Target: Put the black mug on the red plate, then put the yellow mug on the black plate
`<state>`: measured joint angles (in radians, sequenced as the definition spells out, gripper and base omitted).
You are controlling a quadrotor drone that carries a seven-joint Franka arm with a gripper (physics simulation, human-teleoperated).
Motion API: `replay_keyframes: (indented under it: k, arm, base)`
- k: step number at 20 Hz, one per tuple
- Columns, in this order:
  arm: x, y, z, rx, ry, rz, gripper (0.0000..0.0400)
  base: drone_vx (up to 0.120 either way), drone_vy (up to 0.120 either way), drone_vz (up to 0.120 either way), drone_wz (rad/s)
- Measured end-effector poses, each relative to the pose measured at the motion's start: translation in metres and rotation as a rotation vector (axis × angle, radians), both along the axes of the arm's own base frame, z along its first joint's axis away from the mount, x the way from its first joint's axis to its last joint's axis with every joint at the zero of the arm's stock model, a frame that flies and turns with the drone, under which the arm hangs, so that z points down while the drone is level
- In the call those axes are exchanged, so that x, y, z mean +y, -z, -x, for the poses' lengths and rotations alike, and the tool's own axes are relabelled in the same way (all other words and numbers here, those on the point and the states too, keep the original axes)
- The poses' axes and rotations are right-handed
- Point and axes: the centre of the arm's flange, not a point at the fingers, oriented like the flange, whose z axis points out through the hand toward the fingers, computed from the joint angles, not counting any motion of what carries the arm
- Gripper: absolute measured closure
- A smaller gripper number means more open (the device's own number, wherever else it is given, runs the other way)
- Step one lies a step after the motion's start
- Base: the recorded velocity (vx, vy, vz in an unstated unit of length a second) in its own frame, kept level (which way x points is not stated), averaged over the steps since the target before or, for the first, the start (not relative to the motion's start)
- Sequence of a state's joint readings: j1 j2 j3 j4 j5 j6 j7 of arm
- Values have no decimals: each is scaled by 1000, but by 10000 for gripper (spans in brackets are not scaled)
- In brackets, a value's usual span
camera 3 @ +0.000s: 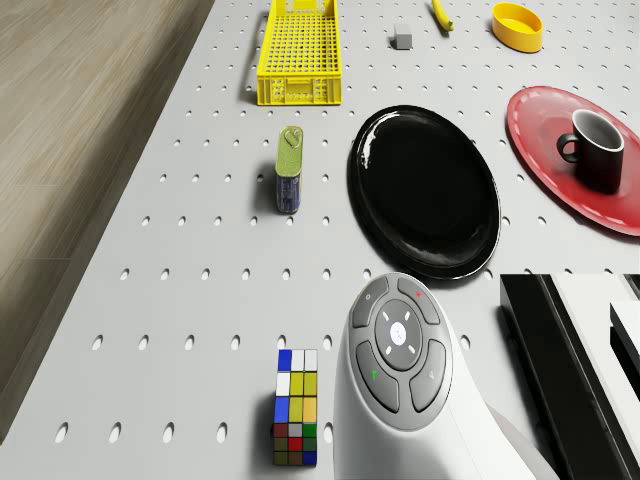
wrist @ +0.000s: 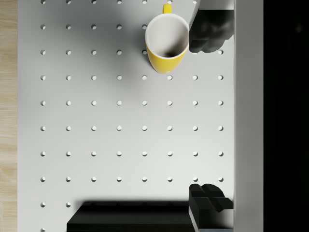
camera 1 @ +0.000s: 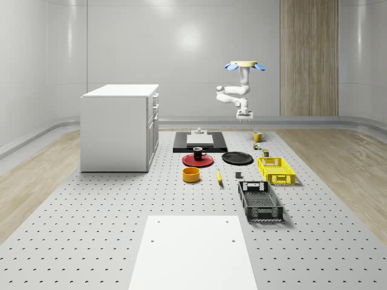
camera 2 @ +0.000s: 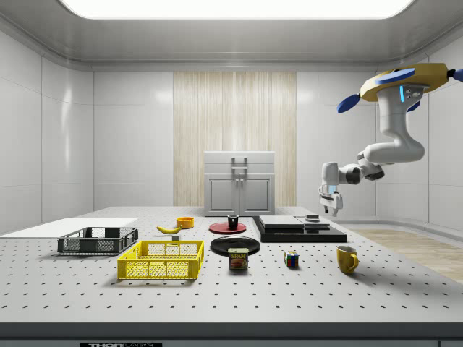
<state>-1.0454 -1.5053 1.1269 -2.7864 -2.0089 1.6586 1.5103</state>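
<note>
Glossy black ceramic mug [camera 1: 199, 153], upright, white inside, seated on flat round red plate [camera 1: 190, 161]. Round glossy black plate [camera 1: 237, 158] at 3 o'clock of red, bare. Yellow ceramic mug [camera 1: 257, 137] upright at black's 1 o'clock.

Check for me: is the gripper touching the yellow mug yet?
Apart. In the side view the gripper hangs well above the table, with the yellow mug standing far below it, clear air between them.
</note>
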Motion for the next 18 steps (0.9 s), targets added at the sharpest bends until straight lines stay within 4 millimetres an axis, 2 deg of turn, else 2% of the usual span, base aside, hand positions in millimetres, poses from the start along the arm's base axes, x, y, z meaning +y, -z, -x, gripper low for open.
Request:
replay_keyframes:
  k: [5, 14, 18]
  arm:
    - [0, 0, 0, 0, 0, 0, 0]
    - [0, 0, 0, 0, 0, 0, 0]
    - [0, 0, 0, 0, 0, 0, 0]
  base:
    - [0, 120, -8, 0]
    - [0, 120, -116, 0]
    - [0, 60, 0, 0]
